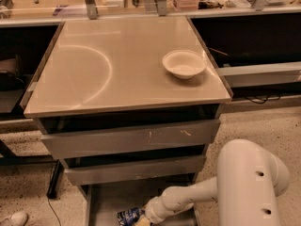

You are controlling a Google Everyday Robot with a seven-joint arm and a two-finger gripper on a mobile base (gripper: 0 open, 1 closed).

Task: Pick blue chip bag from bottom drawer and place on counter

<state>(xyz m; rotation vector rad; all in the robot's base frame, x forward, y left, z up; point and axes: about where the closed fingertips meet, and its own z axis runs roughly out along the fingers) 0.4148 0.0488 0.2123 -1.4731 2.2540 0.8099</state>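
Reaching into bottom drawer (110, 197), hand (140, 220) at blue chip bag (127, 216); grip cannot tell. White bowl (184, 64) on counter (131, 86).

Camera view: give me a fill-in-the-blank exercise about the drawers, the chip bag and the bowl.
1. The bottom drawer is pulled ____.
2. The gripper is down in that drawer at the blue chip bag, which is not yet on the ____.
3. The white bowl sits on the counter near its ____ edge.
Missing words: open; counter; right.
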